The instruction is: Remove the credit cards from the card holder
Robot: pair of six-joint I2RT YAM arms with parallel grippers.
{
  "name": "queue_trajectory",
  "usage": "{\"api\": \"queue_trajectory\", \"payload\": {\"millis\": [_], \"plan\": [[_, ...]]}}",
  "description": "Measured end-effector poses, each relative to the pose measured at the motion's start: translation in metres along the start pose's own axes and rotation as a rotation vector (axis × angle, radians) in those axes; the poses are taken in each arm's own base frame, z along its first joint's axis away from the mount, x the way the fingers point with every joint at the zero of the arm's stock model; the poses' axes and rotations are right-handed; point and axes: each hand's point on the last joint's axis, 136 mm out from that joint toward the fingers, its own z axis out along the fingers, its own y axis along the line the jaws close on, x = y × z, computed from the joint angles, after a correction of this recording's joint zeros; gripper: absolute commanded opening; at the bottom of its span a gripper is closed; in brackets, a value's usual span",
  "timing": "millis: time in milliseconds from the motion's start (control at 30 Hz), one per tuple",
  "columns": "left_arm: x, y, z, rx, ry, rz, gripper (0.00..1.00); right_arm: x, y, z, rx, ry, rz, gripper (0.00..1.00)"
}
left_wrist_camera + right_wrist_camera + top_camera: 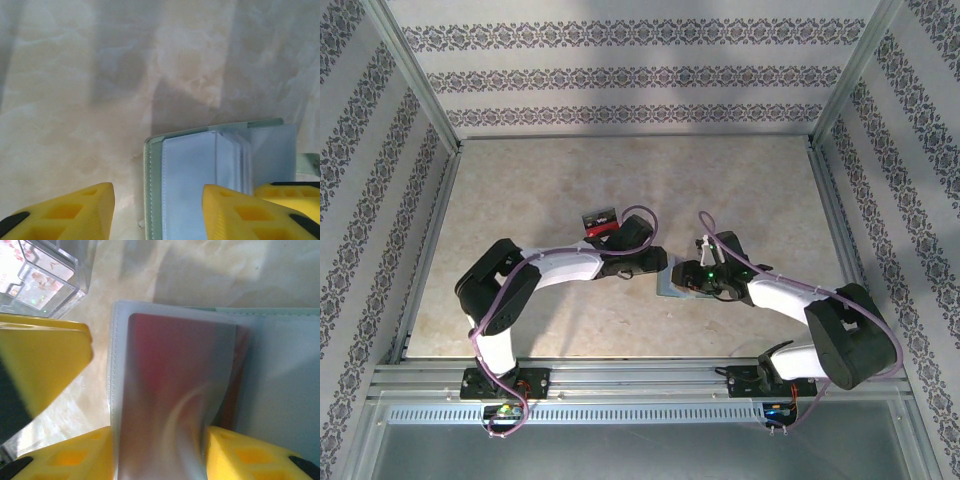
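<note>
risk: the soft pale teal-blue card holder [670, 287] may drag along if its clear sleeve comes away with the thin reddish-grey plastic credit card [170, 380]. left tool [157, 215] half open, holding nothing, so little pins the holder down. right tool [159, 460] looks half open around the sleeved card. holder lies open on the beige marbled table [620, 180], between the tools. card's long axis runs straight out from the right tool, far short end pointing away.

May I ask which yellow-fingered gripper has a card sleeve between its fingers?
The right gripper: a clear plastic sleeve holding a reddish card sits between its fingers; the left gripper straddles the edge of the pale teal wallet.
</note>
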Motion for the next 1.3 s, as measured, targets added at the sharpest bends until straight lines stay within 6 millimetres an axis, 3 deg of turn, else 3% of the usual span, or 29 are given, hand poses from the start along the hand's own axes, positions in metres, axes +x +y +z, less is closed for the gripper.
{"api": "queue_trajectory", "payload": {"millis": [333,467,567,767,900,1000,1300], "plan": [[0.001,-0.008,0.017,0.021,0.035,0.006,0.58,-0.002,-0.002,-0.005,-0.138,-0.012,0.045,0.47],[0.003,-0.009,0.018,0.021,0.038,0.012,0.46,-0.003,0.003,-0.002,-0.2,-0.006,0.045,0.47],[0.001,-0.004,0.016,-0.002,0.018,0.008,0.45,-0.004,0.008,0.001,-0.233,0.002,0.048,0.47],[-0.006,0.007,-0.009,-0.048,-0.059,0.006,0.51,0.001,0.021,0.007,-0.286,0.035,0.031,0.48],[-0.02,-0.002,-0.035,-0.033,-0.135,0.004,0.62,0.001,0.024,0.013,-0.311,0.049,0.029,0.48],[-0.025,-0.006,-0.042,-0.024,-0.16,0.004,0.62,0.0,0.026,0.016,-0.34,0.054,0.024,0.49],[-0.018,-0.002,-0.012,-0.041,-0.09,0.008,0.53,-0.003,0.033,0.024,-0.445,0.067,0.025,0.51]]}}
